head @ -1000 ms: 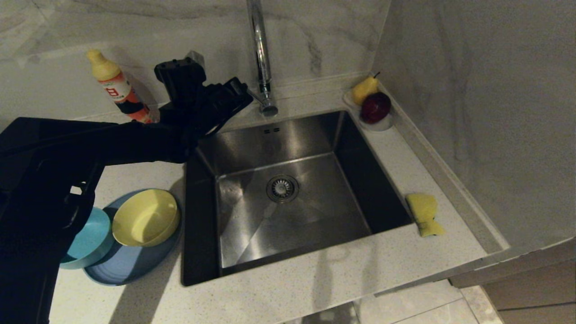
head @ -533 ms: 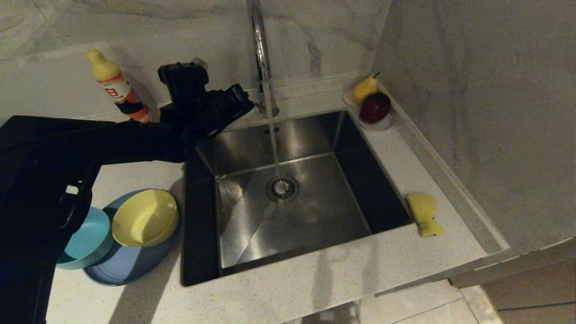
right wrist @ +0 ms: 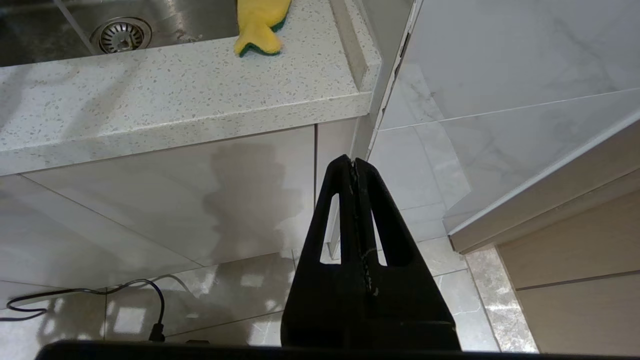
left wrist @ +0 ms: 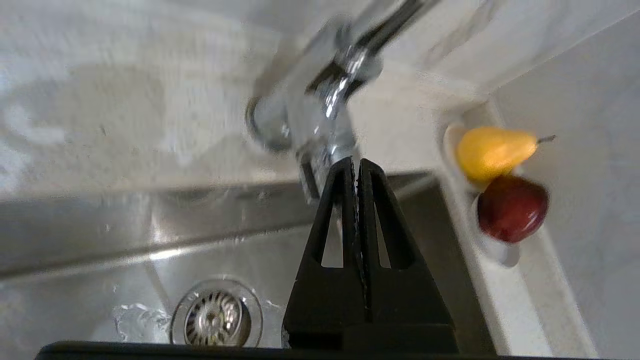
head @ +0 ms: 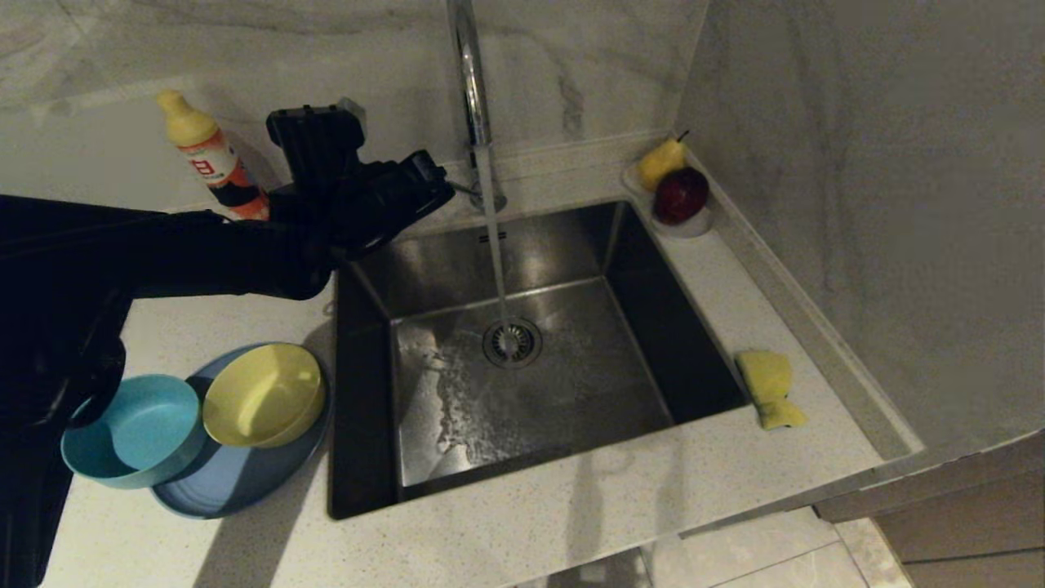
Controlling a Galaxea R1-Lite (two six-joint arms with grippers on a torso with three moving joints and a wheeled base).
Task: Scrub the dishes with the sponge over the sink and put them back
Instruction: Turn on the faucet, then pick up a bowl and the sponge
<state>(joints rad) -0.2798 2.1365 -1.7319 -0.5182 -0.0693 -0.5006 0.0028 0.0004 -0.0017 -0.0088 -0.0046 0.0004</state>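
Since a second ago the water has come on: the basin that was dry now has a stream falling from the faucet (head: 471, 90) onto the drain strainer (head: 512, 341), and a wet sheet has spread across the floor of the sink (head: 571, 245). My left arm has also pulled back toward nine o'clock, uncovering the teal bowl.

Working left to right in my head view: at eight o'clock the teal bowl (head: 131, 431) and the yellow bowl (head: 263, 394) sit on the periwinkle plate (head: 237, 482), all still dry on the counter (head: 531, 531). At eleven o'clock the soap bottle (head: 214, 159) stands against the wall. Just beside it the left gripper (head: 429, 184) hovers near the faucet base, fingers pressed together on nothing. Past the sink, at one o'clock, a pear (head: 660, 161) and a red apple (head: 682, 194) share a small dish. The sponge (head: 769, 385) lies at four o'clock on the counter's right strip, just beside the sink rim. The right gripper (right wrist: 354, 165) hangs parked below the counter edge, fingers shut and empty.

My worries from here:
- The left gripper is close to the faucet lever; a careless swing away could knock it and change the flow.
- Reaching for the stacked dishes, I could drag the bowls off the plate, since both rest loosely on it.
- Wet plastic will likely slip in a narrow pinch.
- The sponge is near the rim; a clumsy grab could push it into the basin.
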